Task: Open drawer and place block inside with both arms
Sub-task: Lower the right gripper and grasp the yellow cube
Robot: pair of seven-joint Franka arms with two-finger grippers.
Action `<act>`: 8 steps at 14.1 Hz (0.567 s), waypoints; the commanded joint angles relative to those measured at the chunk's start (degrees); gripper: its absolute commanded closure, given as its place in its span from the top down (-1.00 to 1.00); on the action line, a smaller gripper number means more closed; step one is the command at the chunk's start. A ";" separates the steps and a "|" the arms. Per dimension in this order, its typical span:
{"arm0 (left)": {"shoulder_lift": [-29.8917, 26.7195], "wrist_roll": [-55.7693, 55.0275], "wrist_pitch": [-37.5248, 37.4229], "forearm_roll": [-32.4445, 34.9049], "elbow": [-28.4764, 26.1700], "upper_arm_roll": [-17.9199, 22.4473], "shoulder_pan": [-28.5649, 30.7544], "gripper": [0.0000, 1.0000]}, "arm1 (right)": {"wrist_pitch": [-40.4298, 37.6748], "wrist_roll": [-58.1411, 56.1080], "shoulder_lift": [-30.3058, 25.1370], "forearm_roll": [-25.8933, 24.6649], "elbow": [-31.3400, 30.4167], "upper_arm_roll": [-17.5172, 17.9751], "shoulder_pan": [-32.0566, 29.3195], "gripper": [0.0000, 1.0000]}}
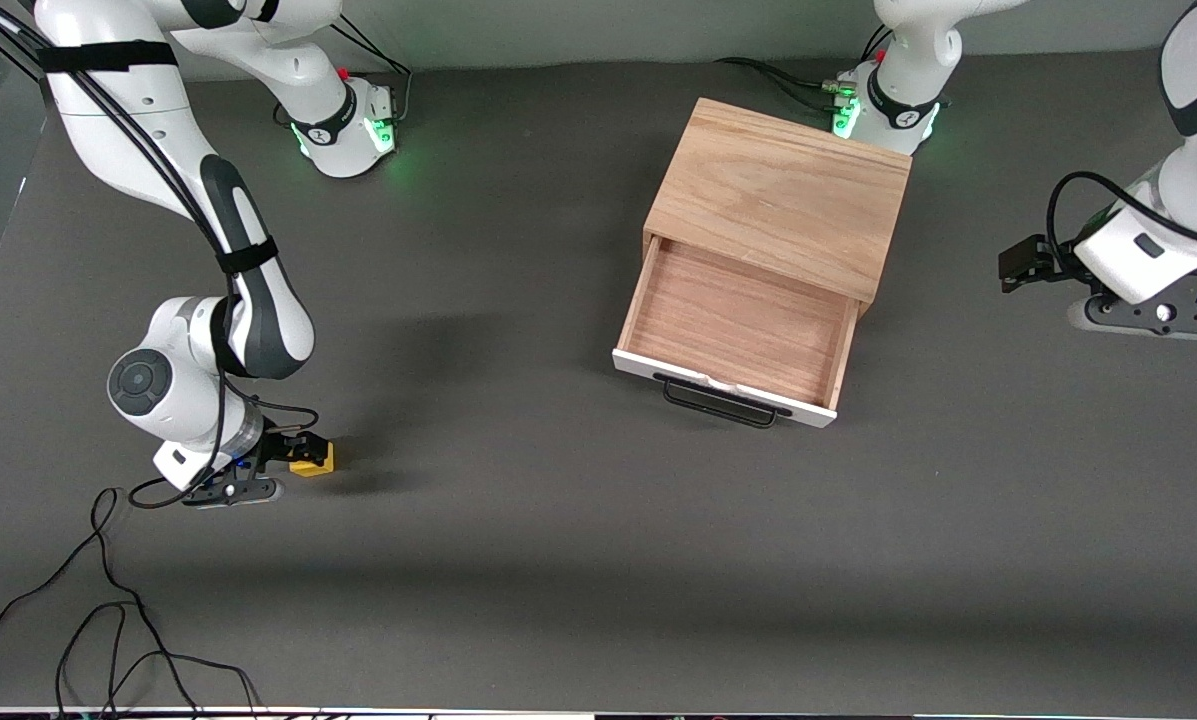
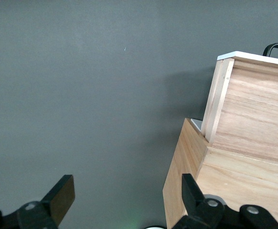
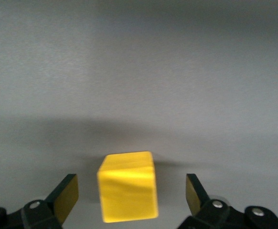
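Small yellow cube block (image 3: 127, 186): rests on the dark grey tabletop (image 1: 518, 520) toward the right arm's end, well apart from the pulled-out light-wood drawer (image 1: 736, 322). Right gripper (image 3: 129, 193): released, fingers still above the block, not touching. Left gripper (image 2: 124, 198): released, waiting beside the oak cabinet (image 1: 783, 195).

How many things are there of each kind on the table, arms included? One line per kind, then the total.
Robot arms: 2, with the right gripper and the left gripper
Wooden cabinet: 1
Open drawer: 1
Yellow block: 1
Total: 5
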 commanded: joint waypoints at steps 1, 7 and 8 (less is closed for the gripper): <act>-2.58 0.84 2.34 -1.69 -2.44 0.50 0.43 1.00 | 1.60 -2.10 0.41 2.51 -0.60 0.23 0.83 1.00; 0.24 -3.83 2.43 -2.75 1.26 0.50 0.43 1.00 | 9.78 -3.59 2.70 2.51 -4.47 0.23 0.92 1.00; 0.24 -3.65 2.34 -2.75 1.26 0.50 0.52 1.00 | 9.69 -3.59 2.70 2.51 -4.38 0.23 0.92 1.00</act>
